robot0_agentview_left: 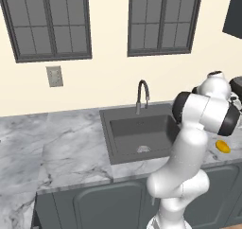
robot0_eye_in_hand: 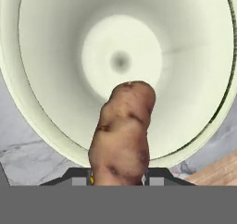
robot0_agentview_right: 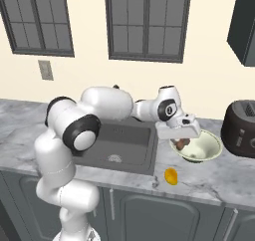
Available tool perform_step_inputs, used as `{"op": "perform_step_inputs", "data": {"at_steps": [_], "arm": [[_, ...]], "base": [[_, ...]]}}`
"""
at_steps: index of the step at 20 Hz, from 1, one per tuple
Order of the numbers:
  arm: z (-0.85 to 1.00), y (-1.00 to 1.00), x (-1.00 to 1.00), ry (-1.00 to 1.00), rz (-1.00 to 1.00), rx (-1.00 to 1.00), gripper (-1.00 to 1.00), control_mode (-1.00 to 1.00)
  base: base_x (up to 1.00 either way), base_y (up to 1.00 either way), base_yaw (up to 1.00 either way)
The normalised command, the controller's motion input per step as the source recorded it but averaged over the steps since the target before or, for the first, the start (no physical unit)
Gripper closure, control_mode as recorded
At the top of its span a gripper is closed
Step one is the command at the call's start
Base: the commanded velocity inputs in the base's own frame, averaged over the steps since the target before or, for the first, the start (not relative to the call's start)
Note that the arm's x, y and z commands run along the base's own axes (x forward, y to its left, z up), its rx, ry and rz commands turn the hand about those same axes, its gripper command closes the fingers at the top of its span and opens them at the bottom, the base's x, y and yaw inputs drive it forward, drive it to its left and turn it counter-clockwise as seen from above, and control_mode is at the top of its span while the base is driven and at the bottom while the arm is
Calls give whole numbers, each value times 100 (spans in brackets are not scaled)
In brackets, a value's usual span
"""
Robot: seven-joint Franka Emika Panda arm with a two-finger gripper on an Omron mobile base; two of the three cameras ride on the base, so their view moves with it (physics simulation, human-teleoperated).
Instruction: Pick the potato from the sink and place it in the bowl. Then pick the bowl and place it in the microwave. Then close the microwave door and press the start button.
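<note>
In the left base view we see the sink (robot0_agentview_left: 142,138) at the middle of the frame, a dark basin with its gooseneck faucet (robot0_agentview_left: 142,94) rising behind it, set into the grey marble counter (robot0_agentview_left: 56,143). At the right edge of that frame a yellow-orange rounded item (robot0_agentview_left: 222,146) lies on the counter, just past the arm's elbow.

In the right base view we find the sink (robot0_agentview_right: 119,148) left of centre, partly behind the arm. Right of centre the gripper (robot0_agentview_right: 182,143) hangs over the bowl (robot0_agentview_right: 209,148), which stands on the counter beside the basin. The potato (robot0_agentview_right: 182,144) is clamped between the fingers, just above the bowl's hollow. Below the bowl in the frame sits the yellow-orange item (robot0_agentview_right: 171,176), and at the right edge a dark toaster (robot0_agentview_right: 241,128).

In the hand view the potato (robot0_eye_in_hand: 123,133) stands up from the bottom centre, pinched between the two fingertips, with the pale bowl (robot0_eye_in_hand: 55,56) spread behind it.
</note>
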Motion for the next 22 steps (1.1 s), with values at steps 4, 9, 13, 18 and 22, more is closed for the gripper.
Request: {"op": "perform_step_inputs", "data": {"at_steps": [4,9,13,18,22], "arm": [[0,-18,39,8,9,0,100,-100],[-21,-20,42,7,10,0,100,-100],[-18,-27,45,3,9,2,100,-100],[-22,-28,19,1,9,4,100,-100],[-32,-6,0,0,5,6,100,-100]], "base": [[0,0,0],[0,0,0],[0,0,0],[0,0,0],[0,0,0]]}}
